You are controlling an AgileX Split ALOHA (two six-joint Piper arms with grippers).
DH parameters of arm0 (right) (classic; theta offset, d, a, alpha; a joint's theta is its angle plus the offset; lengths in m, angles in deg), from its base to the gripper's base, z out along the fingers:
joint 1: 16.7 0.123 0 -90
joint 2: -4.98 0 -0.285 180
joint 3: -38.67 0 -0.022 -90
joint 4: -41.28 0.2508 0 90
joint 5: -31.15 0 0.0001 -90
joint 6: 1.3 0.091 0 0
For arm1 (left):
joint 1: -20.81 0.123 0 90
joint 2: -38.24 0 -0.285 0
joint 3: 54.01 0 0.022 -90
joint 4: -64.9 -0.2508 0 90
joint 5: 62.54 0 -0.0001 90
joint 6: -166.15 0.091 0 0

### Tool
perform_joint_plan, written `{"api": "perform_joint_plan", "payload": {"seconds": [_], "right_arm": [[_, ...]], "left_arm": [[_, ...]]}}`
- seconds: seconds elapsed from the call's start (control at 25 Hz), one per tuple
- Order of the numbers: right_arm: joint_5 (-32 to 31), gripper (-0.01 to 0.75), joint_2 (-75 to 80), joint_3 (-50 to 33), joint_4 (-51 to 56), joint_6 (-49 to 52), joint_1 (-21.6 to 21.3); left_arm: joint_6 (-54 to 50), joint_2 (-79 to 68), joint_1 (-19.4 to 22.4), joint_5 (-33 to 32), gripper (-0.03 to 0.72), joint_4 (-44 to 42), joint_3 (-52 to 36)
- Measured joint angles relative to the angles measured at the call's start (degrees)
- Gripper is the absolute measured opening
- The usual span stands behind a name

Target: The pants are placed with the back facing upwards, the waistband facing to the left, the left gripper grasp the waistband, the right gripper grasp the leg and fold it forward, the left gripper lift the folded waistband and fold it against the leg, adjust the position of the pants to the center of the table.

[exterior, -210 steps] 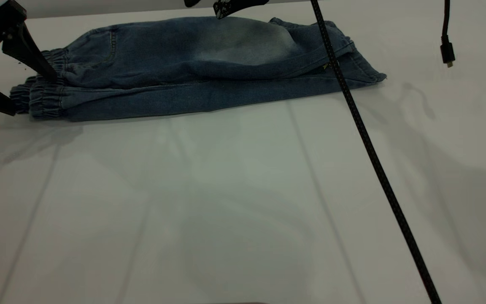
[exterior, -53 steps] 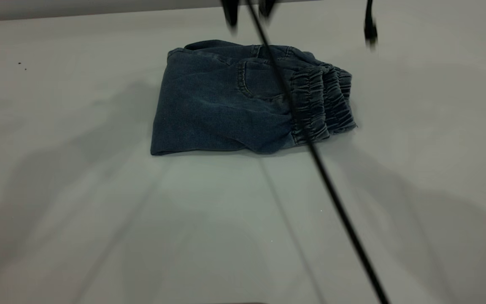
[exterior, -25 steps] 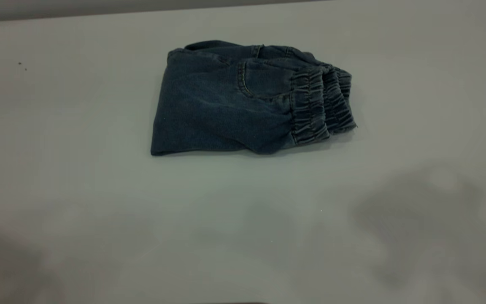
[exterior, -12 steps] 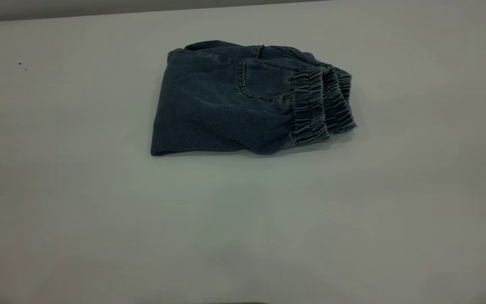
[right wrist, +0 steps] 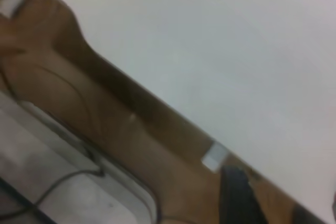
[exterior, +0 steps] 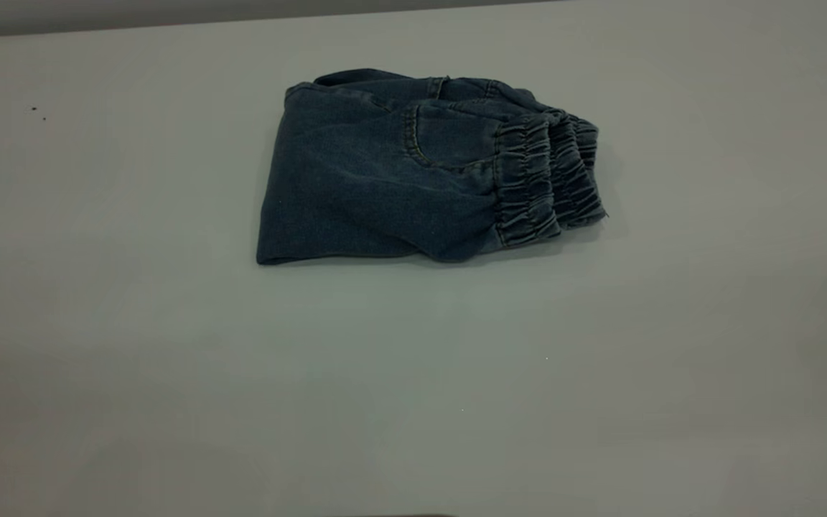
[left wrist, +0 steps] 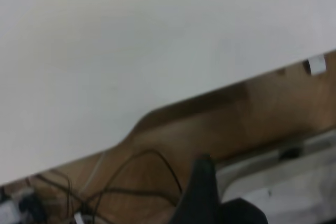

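The pants [exterior: 385, 179] lie as a compact folded bundle of blue denim on the white table [exterior: 413, 373], a little behind its middle. The gathered waistband [exterior: 546, 179] is stacked in layers at the bundle's right end, with a back pocket [exterior: 449, 140] facing up beside it. The leg is hidden inside the fold. Neither arm appears in the exterior view. The left gripper [left wrist: 210, 203] and the right gripper [right wrist: 239, 198] show only as dark blurred shapes in their own wrist views. Both hang beyond the table's edge over the floor, far from the pants.
Two tiny dark specks [exterior: 38, 112] sit at the table's far left. The wrist views show the table's edge [left wrist: 210, 95], a brown floor with loose cables [left wrist: 131, 182] and a pale grey base [right wrist: 58, 182].
The pants went from a long strip, with the left gripper at the waistband, to a short bundle. Both arms and the cable have left the exterior view, and their shadows have faded.
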Motion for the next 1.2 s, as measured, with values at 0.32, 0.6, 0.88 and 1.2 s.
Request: {"api": "perform_joint_plan", "payload": {"seconds": [0.32,0.6,0.88,1.2], "right_arm": [[0.5,0.317,-4.2,-0.1,0.6,0.3,0.0],[0.5,0.317,-4.2,-0.2,0.6,0.4,0.0],[0.5,0.317,-6.2,-0.2,0.8,0.4,-0.7],[0.4,0.316,-15.6,-0.2,1.5,0.4,-21.2]], "left_arm": [[0.6,2.9,0.0,2.6,0.574,-0.1,-1.9],[0.6,2.9,0.0,2.6,0.574,-0.1,-1.9],[0.7,3.2,0.0,2.6,0.574,-0.1,-2.0],[0.7,6.2,6.6,2.6,0.574,-0.1,-2.0]]}}
